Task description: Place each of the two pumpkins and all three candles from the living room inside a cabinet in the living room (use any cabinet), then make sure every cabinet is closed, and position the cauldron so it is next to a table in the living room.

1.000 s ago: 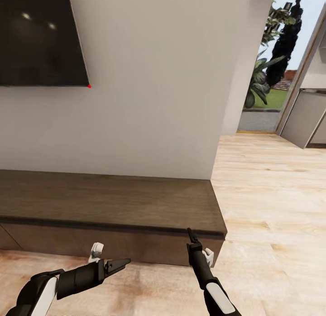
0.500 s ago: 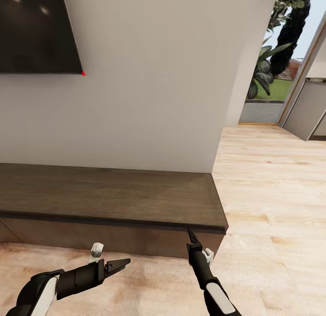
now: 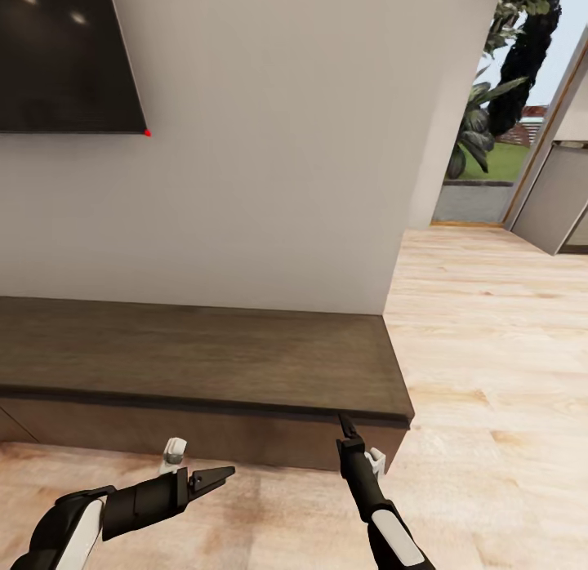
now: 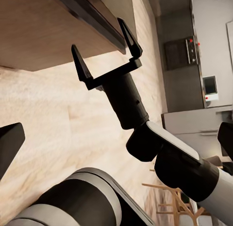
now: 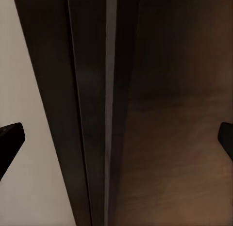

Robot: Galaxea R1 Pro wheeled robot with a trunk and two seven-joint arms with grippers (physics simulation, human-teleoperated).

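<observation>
A pale wall (image 3: 269, 145) carries a dark screen (image 3: 57, 55); light wood floor (image 3: 490, 349) runs to a garden doorway (image 3: 482, 162).

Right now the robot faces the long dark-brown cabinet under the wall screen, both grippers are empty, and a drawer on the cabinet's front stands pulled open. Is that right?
Not quite. No drawer stands open: in the head view the cabinet has a flat, flush front. The rest holds: it sits below the wall screen, and the left gripper and right gripper are open and empty.
</observation>
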